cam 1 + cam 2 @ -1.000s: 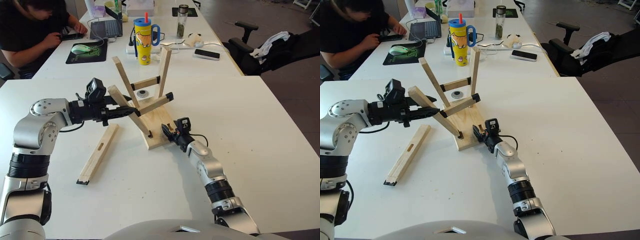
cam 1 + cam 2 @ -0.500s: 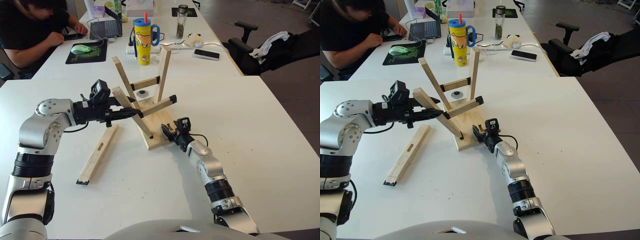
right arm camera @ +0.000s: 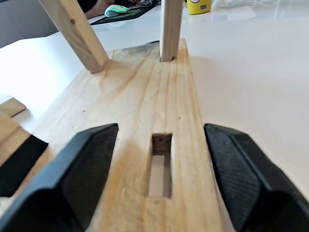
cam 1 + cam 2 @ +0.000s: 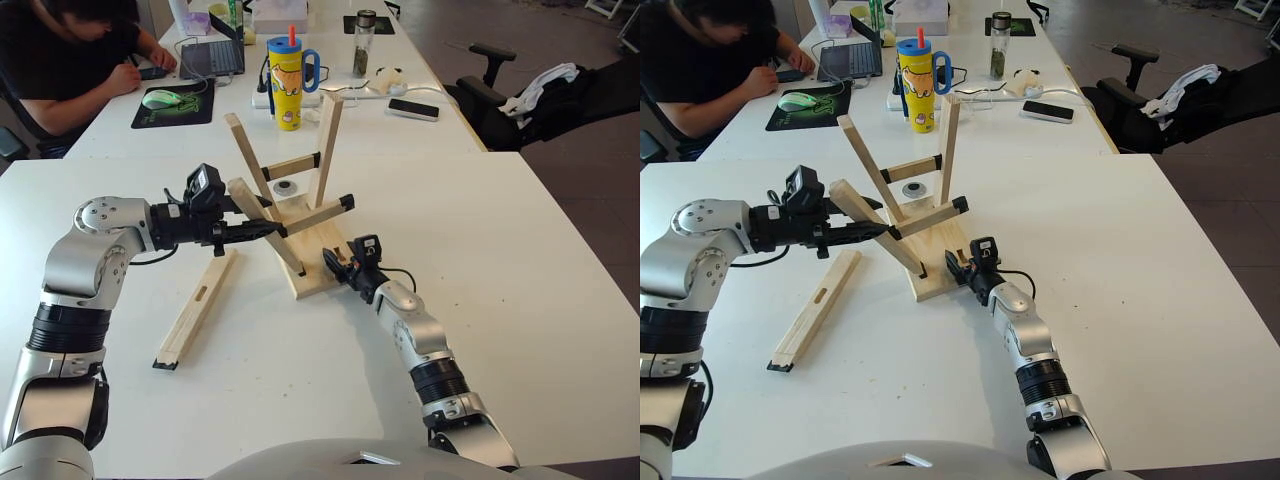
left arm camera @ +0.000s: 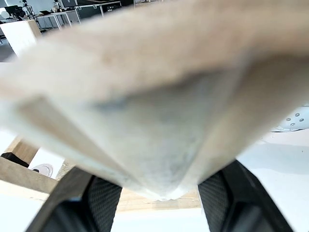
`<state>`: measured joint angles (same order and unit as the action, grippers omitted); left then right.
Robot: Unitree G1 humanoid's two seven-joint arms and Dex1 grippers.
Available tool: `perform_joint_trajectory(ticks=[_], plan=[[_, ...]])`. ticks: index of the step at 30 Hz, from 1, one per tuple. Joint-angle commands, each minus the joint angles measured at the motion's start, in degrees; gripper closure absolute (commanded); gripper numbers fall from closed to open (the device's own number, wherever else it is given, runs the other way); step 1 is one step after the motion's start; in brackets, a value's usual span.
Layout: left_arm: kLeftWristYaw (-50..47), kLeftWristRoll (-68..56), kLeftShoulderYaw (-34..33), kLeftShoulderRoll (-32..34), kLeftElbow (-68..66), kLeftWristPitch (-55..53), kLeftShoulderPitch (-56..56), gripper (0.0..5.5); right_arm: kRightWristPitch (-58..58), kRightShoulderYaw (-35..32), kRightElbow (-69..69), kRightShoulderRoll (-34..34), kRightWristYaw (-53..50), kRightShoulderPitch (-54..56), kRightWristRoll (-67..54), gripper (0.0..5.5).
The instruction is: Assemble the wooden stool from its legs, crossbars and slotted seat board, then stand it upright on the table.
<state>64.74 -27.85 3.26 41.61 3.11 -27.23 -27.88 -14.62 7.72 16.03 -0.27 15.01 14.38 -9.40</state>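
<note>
White table (image 4: 520,300) fills most of frame, second white table (image 4: 420,135) behind it at top centre. Black office chair (image 4: 485,95) upper right, on dark floor (image 4: 590,190). Even light.

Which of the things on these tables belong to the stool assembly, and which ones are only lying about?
Belong to the job: flat slotted wooden seat board; two upright pale wooden legs; short wooden crossbars; slanted wooden leg in the left pincer; loose slotted wooden bar.
Lying about: yellow tumbler with blue handle; green computer mouse; dark phone; glass bottle.
</note>
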Motion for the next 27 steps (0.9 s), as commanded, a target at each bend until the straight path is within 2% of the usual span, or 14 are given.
perform_joint_trajectory(ticks=[1, 6, 15, 27], plan=[[-0.6, 4.1, 5.5, -0.3, 2.8, -0.7, 4.0, 3.44, -3.9, 1.5, 2.5, -0.4, 0.6, -2.3, 1.6, 2.22], [-2.5, 3.9, 7.3, -1.7, 3.6, -1.3, 6.9, 3.44, -4.8, 2.2, 2.3, -0.5, 1.3, -2.4, 1.6, 2.22], [-1.5, 7.4, 11.5, -3.0, -9.8, 1.1, 4.0, 3.44, -5.5, 3.2, 2.9, -0.5, 2.0, -2.1, 1.6, 2.22], [1.9, 14.3, 20.9, 1.7, -10.6, 8.8, 7.3, 3.44, -5.3, 5.1, 2.5, -1.2, 2.7, -2.6, 2.7, 2.22]])
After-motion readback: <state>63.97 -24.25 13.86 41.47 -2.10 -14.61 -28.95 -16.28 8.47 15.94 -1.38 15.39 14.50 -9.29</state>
